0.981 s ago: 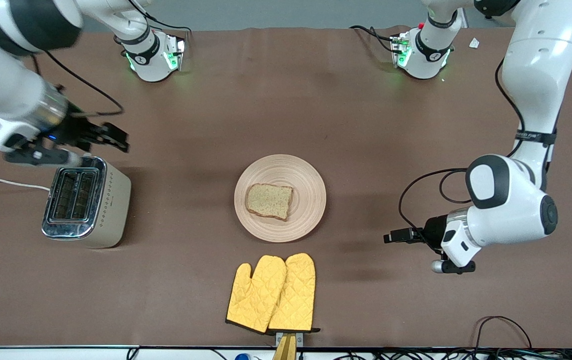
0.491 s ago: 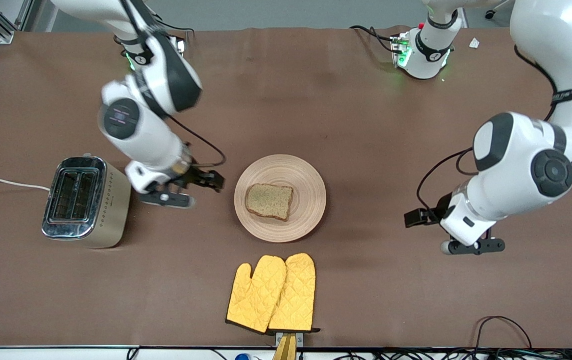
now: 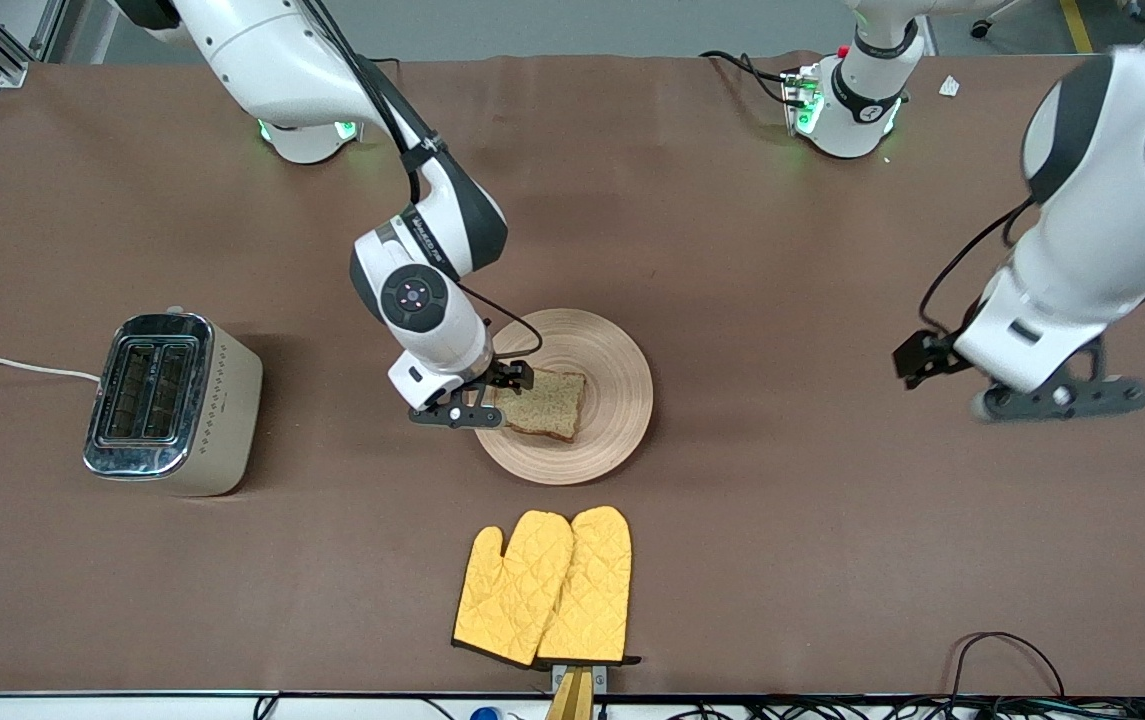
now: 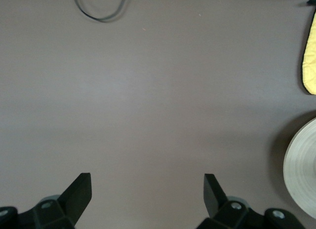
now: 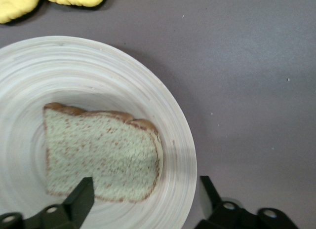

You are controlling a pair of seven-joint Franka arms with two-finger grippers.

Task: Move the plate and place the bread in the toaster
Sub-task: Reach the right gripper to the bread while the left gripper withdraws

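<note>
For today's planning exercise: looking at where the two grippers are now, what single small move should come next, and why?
Probably the right gripper should lower onto the bread and close on its edge. Its open fingers hang over the plate, straddling the rim nearest the toaster, whose slots show nothing inside. The left gripper rises, open, over bare table toward the left arm's end.

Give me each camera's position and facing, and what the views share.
Front view: high across the table, facing both arms; shows toaster, mitts, right gripper over the plate rim beside the bread, left gripper over bare table.
Left wrist view: looks down past the open left gripper at bare table.
Right wrist view: looks down past the open right gripper at the bread.
Shared: all three show the plate and mitts.
</note>
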